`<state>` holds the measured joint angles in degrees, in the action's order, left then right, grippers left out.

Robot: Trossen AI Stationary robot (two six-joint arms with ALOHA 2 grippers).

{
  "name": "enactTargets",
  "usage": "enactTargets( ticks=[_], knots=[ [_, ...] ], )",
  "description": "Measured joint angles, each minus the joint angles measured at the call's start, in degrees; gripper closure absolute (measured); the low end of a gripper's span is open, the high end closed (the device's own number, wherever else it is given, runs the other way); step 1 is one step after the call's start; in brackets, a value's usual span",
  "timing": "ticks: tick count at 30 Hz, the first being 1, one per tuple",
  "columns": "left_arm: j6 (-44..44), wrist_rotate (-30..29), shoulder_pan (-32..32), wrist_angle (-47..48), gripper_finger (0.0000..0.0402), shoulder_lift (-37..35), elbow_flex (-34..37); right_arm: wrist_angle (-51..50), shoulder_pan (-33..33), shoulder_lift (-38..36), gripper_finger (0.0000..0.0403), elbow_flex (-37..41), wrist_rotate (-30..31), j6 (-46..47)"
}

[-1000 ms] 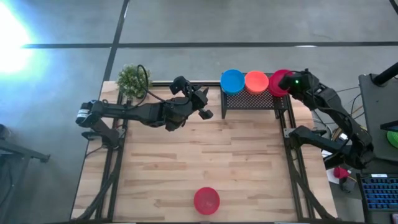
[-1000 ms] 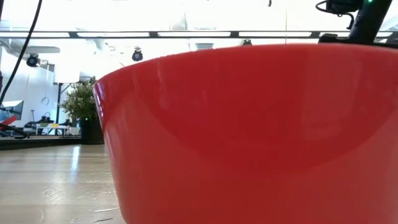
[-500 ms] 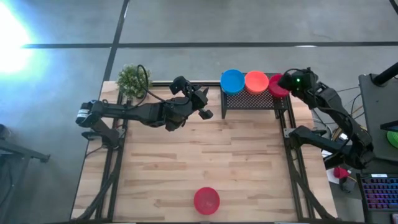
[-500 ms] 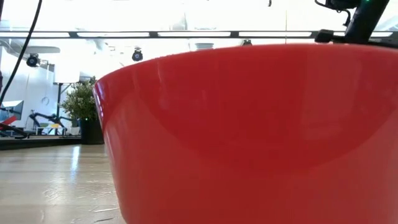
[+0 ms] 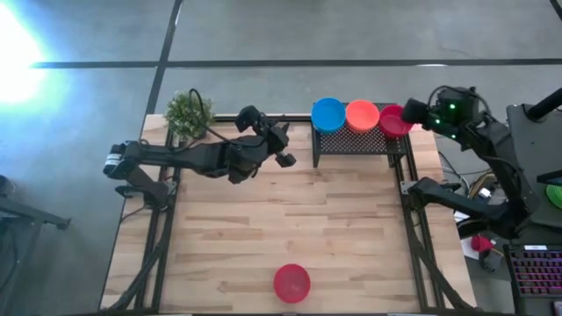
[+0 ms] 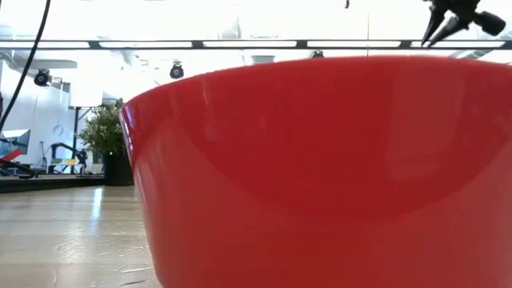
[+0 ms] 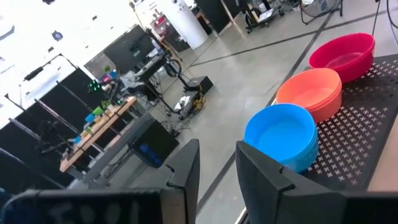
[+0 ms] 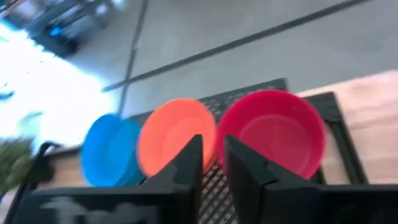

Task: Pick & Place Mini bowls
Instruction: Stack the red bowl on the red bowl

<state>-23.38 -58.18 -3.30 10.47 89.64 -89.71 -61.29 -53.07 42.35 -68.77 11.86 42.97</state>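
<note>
Rack [image 5: 351,140]: black perforated metal, at the bench's [image 5: 281,228] far edge.
Mini bowls: round smooth plastic; blue [image 5: 328,114], orange [image 5: 362,114], red [image 5: 392,120] rowed on the rack; one red bowl [image 5: 291,283] well apart, near edge.
Right end effector [image 5: 420,114]: beside the rack's red bowl, narrow gap, nothing held.
Left end effector [image 5: 279,145]: beside the rack, narrow gap, nothing held.

From my overhead feed, the pale wood surface [image 5: 290,219] sits on a grey concrete floor [image 5: 369,31] crossed by dark seams. Hard glare washes in at ten o'clock. A small potted plant [image 5: 187,112] stands at eleven o'clock. Beyond it, I make out only bare concrete floor.
</note>
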Motion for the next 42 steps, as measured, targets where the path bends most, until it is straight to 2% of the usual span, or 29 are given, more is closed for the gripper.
enactTargets(
  ticks=[4,10,14,18,22,28,32,35,42],
  knots=[
    [6.05,-0.24,0.27,6.45,0.03,-2.21,0.0,-2.42,3.77,-0.25,0.0388,-2.97,-0.52,-3.47],
    [19.55,0.23,0.45,21.27,0.03,-6.29,0.0,-3.46,8.6,-0.74,0.0392,-5.7,-0.93,-9.55],
    [28.57,3.96,0.5,30.67,0.03,-8.4,0.0,-2.83,11.47,-0.6,0.0392,-6.63,-3.98,-15.69],
    [34.95,10.94,0.6,36.59,0.03,-9.33,0.0,-2.16,13.93,-0.48,0.0392,-6.63,-6.93,-20.54],
    [37.86,19.39,0.6,38.63,0.03,-9.28,0.0,0.47,16.33,-0.21,0.0392,-5.68,-12.13,-25.7],
    [40.22,32.39,0.6,38.55,0.03,-8.26,0.0,4.06,20.49,1.31,0.0392,-5.62,-27.42,-36.59],
    [38.16,36.41,0.5,38.2,0.03,-7.2,0.61,5.79,23.41,1.62,0.0392,-5.62,-36.01,-40.74],
    [35.42,42.1,0.23,37.98,0.03,-5.57,2.05,6.09,25.29,1.61,0.0392,-5.62,-37.03,-41.69],
    [35.35,55.95,0.06,36.96,0.03,0.7,3.75,5.9,26.62,1.2,0.0392,-5.62,-37.02,-41.66]
  ],
)
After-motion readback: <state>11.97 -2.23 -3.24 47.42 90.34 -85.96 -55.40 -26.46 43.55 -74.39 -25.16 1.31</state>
